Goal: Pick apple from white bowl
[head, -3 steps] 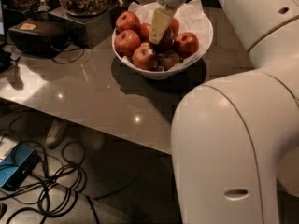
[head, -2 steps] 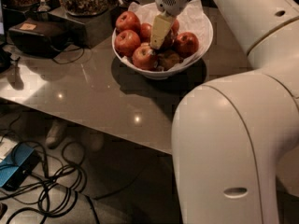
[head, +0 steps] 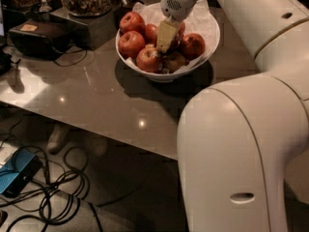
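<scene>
step: reach/descend | gripper down in white bowl, among the fruit | grip state: can't tell | apple in bowl, just beside gripper | next: likely centre on it, close, lift straight up

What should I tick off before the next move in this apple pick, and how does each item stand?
1. Gripper is inside the white bowl: ok, it reaches down into the middle of the fruit.
2. Gripper is lined up with the dark-red apple: ok, its tip is down beside that apple.
3. Grip on the apple is secured: cannot tell, the contact is hidden.
4. Room around the target: not ok, the other red apples crowd it closely on both sides.
5. Bowl is steady: ok, it sits flat on the table, well back from the near edge.
</scene>
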Action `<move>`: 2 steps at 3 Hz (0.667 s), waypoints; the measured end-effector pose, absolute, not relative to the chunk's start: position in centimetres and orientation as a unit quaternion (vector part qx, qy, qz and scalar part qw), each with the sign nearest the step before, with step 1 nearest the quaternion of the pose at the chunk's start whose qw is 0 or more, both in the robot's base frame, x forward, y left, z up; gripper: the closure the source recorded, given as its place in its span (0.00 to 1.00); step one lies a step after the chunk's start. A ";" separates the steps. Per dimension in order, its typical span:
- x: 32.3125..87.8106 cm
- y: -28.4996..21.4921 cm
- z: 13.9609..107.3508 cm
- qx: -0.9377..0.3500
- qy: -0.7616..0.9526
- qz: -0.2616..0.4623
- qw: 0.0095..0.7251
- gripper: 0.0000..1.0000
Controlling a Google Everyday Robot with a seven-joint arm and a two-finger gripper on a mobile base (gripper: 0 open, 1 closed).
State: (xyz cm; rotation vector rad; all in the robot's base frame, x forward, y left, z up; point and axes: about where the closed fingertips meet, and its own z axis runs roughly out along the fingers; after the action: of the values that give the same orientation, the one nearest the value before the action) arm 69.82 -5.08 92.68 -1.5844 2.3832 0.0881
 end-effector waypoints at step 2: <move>69.8 -5.1 92.7 -0.548 0.824 0.030 0.139 0.99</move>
State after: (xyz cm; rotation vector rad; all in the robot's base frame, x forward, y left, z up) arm 69.82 -5.08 92.68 -1.5844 2.3832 0.0881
